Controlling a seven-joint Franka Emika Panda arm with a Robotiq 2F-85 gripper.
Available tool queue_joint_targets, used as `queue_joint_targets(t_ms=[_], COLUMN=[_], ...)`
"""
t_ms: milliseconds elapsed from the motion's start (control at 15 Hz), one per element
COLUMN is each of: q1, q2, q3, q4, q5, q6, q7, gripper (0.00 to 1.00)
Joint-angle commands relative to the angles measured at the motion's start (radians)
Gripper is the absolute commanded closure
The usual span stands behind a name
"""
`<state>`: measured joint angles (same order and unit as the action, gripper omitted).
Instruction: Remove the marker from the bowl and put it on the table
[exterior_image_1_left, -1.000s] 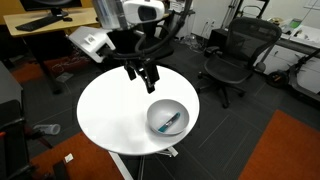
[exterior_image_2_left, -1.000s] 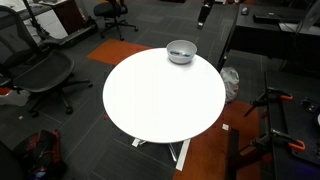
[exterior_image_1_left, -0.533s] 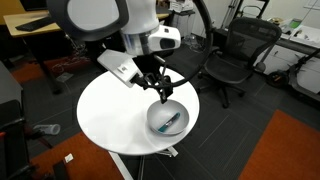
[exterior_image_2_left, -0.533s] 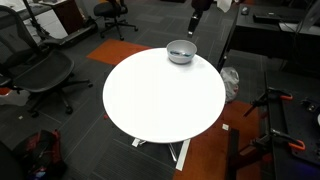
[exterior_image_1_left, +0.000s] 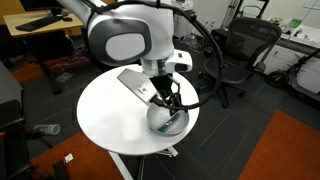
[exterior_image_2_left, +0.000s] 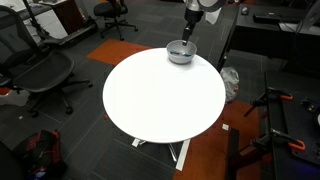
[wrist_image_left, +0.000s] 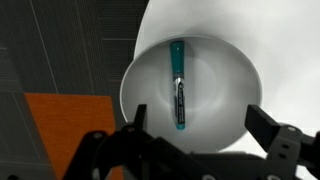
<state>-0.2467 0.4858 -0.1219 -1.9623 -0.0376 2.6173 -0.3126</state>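
In the wrist view the gripper (wrist_image_left: 200, 130) fills the near edge. Its two fingers (wrist_image_left: 266, 126) stand wide apart with nothing between them and nothing touching them (fully spread, as far as I can judge).

Just beyond and below the fingers lies the marker (wrist_image_left: 179, 86), flat on the floor of the bowl (wrist_image_left: 228, 70). Its long axis runs near to far in this view, with the teal end pointing away. That puts it crosswise to the line on which the fingers close, which suits a pinch across its thin body. It sits a little left of the midpoint between the fingers, so I would judge that a small shift left is needed before the descent.

In both exterior views the gripper (exterior_image_1_left: 168, 103) hangs over the bowl (exterior_image_1_left: 181, 126), close above its rim and apparently not in contact. The marker can be seen there.

The bowl stands near the edge of the table (exterior_image_1_left: 108, 112). In an exterior view that is the far edge, with the bowl (exterior_image_2_left: 180, 53) under the gripper (exterior_image_2_left: 186, 38) and the broad white top of the table (exterior_image_2_left: 160, 100) open towards the camera (plenty of room to set the marker down).
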Motion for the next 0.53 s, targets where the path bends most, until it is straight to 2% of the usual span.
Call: queue_joint_targets(t_ms=[0, 467], q1=[-0.038, -0.075], q2=[0.082, 0.195], q3=[0.027, 0.063], q4=[0.092, 0.217], q5=[0.014, 0.021], q6=[-0.009, -0.046], q7=[-0.025, -0.029], gripper=[0.0, 0.0])
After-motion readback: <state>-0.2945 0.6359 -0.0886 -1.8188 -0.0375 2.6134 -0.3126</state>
